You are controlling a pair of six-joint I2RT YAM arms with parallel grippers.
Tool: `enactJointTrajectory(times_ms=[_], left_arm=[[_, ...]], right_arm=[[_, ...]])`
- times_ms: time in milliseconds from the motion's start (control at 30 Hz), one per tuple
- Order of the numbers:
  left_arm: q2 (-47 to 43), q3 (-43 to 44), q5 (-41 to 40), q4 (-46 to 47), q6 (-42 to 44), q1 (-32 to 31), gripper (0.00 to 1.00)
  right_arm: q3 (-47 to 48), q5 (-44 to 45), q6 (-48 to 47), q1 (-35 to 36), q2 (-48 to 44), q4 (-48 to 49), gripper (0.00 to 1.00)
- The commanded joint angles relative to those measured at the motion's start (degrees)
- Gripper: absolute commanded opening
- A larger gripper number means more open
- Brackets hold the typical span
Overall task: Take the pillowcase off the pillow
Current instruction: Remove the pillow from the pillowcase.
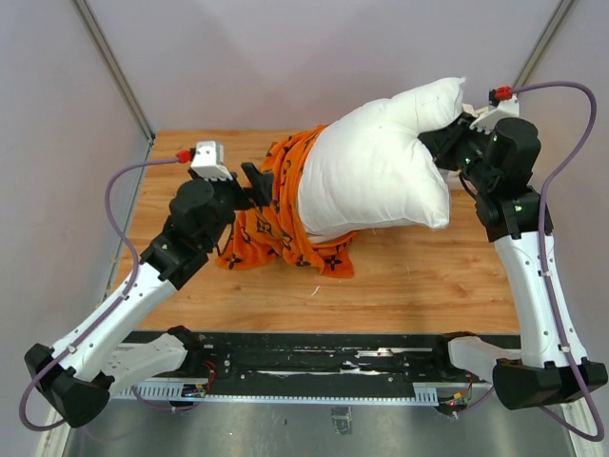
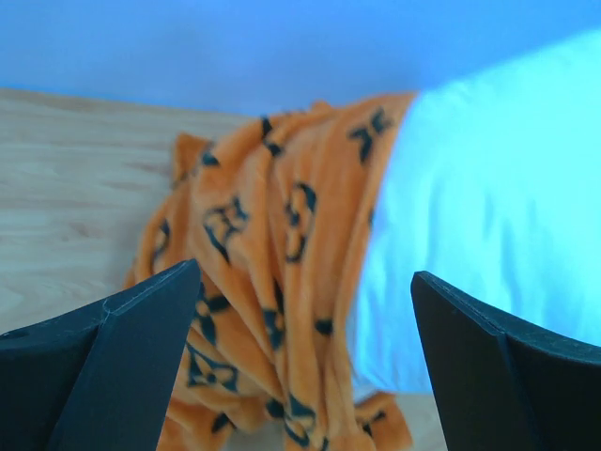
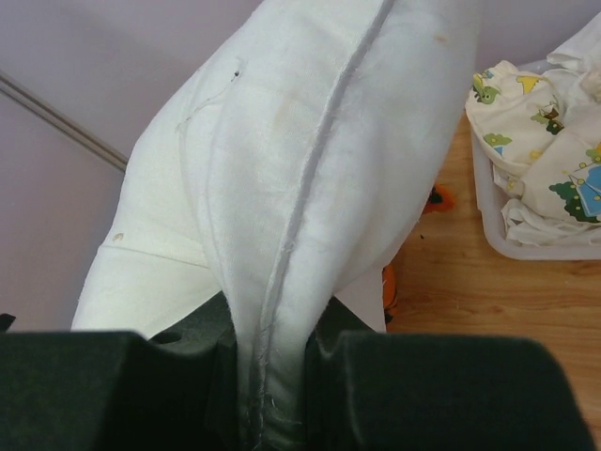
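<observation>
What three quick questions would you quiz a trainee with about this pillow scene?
1. Which is clamped on the white pillow: the left tool or the right tool?
2. The orange pillowcase is: A) covering the whole pillow; B) bunched at the pillow's left end in the top view; C) hanging from the right tool.
3. True or false: the left tool's jaws stand wide open, holding nothing.

Key: 1 the right tool, pinching the pillow's seamed edge; 2 B; 3 true.
</observation>
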Motion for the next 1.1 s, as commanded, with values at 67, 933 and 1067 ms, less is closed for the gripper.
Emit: enactJointTrajectory(times_ms=[67, 933, 1067], left_arm=[[8.14, 7.11, 10.0, 2.19, 4.17, 11.03, 0.99], [44.18, 16.95, 9.0, 3.8, 3.41, 14.01, 0.27], [43.36, 16.13, 3.34, 1.58, 4.46, 17.85, 0.21]], right_arm=[[-3.82, -5.32, 4.02, -0.55, -0.73, 11.3, 0.01], [-8.77, -7.93, 2.81, -0.54, -2.12, 11.7, 0.01], [-8.5, -6.73, 1.92, -0.61, -2.9, 11.04, 0.01]])
